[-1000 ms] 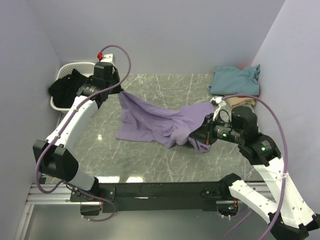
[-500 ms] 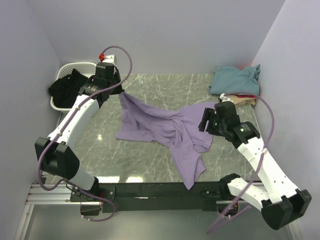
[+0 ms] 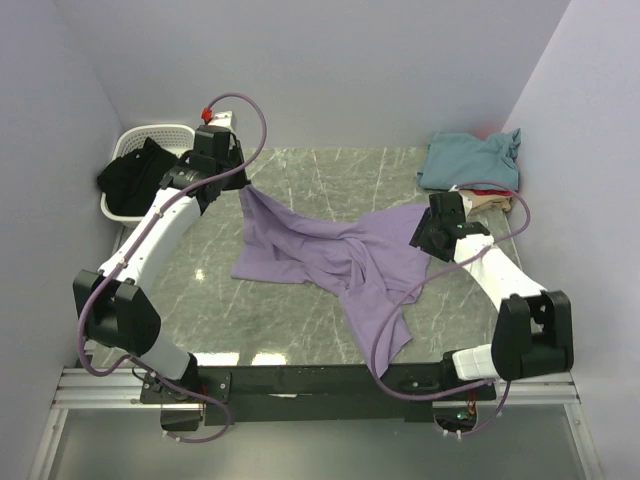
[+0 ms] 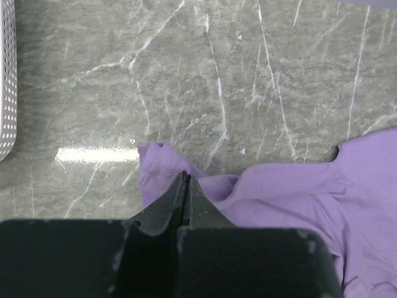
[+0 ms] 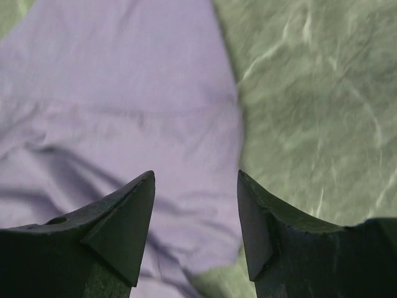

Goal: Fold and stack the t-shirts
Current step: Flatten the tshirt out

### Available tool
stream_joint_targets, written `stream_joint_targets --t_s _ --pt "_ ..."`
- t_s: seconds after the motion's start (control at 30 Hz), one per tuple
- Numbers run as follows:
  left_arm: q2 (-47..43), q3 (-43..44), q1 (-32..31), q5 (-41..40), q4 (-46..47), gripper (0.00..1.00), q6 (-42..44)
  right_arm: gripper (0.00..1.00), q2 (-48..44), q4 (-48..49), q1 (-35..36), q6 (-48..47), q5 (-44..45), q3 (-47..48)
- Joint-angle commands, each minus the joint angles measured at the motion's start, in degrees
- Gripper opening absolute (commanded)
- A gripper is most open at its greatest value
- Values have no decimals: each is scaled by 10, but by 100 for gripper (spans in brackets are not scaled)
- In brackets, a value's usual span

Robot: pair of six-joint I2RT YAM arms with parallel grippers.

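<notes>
Right end effector (image 5: 195,180) hovering low, parted, left end effector (image 4: 186,179) pinching soft crumpled lavender t-shirt (image 3: 340,255)

top: overhead, far | wrists: close, facing down | shared: lavender t-shirt (image 3: 300,245)

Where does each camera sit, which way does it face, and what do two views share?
Top external: above and behind the bases, looking down at the table, lavender t-shirt, left arm, right arm.
Left wrist: on the left arm, facing down; left gripper shut on the shirt's edge.
Right wrist: on the right arm, facing down; right gripper open above the shirt.
Shared: both wrist views show that shirt on marble.
</notes>
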Motion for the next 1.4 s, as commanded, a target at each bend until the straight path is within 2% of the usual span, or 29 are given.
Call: stream_joint_targets --t_s 0.0,0.27,0.7,0.87,0.93,1.0,1.13,1.17,1.2,1.27,1.3,1.37 --pt "8 1 2 9 25 1 11 62 63 94 -35 14 -10 20" --pt "18 2 2 4 21 1 12 57 235 135 -85 15 -86 100" --pt "29 5 8 -5 17 1 19 59 299 106 -118 7 -63 172" --pt "33 3 8 -1 18 1 18 57 328 99 -124 -3 -97 190" --pt "34 2 9 0 19 1 17 56 348 94 -123 -7 -135 200" --pt "35 1 9 0 18 1 17 50 361 87 -124 -10 -164 208" --pt "35 -1 9 0 18 1 16 48 366 82 -122 -19 -190 215" --pt "34 0 9 1 19 1 15 45 368 80 -123 -19 -190 219" --pt "36 1 9 1 19 1 15 26 370 78 -123 -23 -194 225" --pt "36 1 9 4 20 1 14 4 375 78 -123 -25 -208 229" --pt "36 1 9 5 21 1 13 0 375 83 -123 -27 -218 228" --pt "40 2 9 10 21 1 13 0 372 97 -121 -28 -241 224"
